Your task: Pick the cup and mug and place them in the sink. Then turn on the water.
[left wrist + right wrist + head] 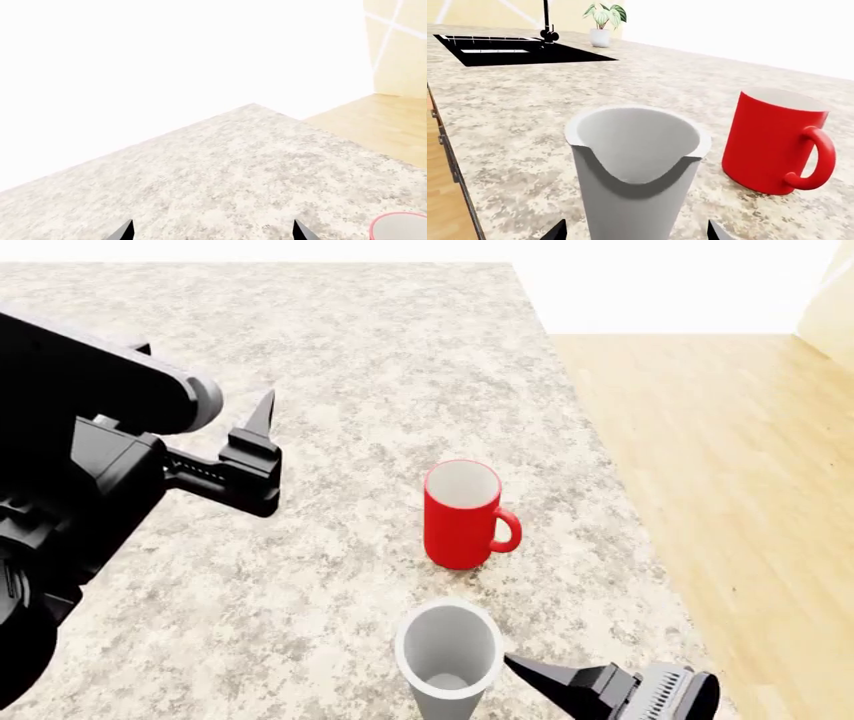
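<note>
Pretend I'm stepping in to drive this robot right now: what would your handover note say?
Left gripper: open, empty, above the counter, well away from the mug.
Right gripper: open, fingertips on either side of the cup, not closed on it.
Cup and mug stand upright near the counter's edge, apart.
Sink and faucet are far along the counter.
Done: nothing.
Left: grasp the cup, carry both to the sink, turn on the water.

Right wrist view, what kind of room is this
Most likely a kitchen, rendered in simulation: a speckled stone countertop with a black sink set into it, a tall black faucet behind it, and a red mug beside a grey cup.
</note>
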`<state>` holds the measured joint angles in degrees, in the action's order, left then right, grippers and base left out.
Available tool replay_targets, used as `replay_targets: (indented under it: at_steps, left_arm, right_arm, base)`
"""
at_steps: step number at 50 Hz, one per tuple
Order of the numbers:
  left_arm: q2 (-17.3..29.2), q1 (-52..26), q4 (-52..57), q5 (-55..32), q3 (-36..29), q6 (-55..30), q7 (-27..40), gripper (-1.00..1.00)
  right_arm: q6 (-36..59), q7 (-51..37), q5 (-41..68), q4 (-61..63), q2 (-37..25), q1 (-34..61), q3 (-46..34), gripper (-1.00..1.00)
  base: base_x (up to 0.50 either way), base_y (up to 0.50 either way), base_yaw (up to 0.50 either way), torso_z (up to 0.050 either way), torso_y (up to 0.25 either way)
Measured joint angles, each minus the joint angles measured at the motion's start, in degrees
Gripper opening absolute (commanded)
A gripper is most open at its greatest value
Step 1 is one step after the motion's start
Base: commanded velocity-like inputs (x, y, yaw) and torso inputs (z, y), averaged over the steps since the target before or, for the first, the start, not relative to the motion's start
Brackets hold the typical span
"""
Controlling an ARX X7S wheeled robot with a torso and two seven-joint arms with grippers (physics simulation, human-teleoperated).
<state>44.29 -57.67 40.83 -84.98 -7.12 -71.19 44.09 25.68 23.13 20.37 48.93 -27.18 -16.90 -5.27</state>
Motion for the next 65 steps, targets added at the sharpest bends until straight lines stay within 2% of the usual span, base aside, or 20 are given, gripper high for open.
replay_targets:
  at_steps: [53, 54, 65]
  left_arm:
    - [1.3, 3.6, 0.2, 3.1, -0.2, 3.4, -2.5, 1.00]
    - [1.4, 3.7, 0.2, 3.1, -0.2, 3.4, -2.6, 1.00]
    - [1.8, 4.4, 0.2, 3.4, 0.0, 4.1, -2.9, 1.00]
  right_arm:
    - [3.4, -0.7, 0.0, -3.2, 1.7, 7.9, -6.9, 1.00]
    - [3.4, -0.7, 0.0, -3.2, 1.7, 7.9, -7.0, -1.00]
    - [3.5, -1.5, 0.5, -3.5, 1.9, 8.4, -7.1, -1.00]
  base:
    - [0.00, 0.00, 0.00, 0.000, 0.000]
    - [0.00, 0.00, 0.00, 0.000, 0.000]
    - [0.00, 0.00, 0.00, 0.000, 0.000]
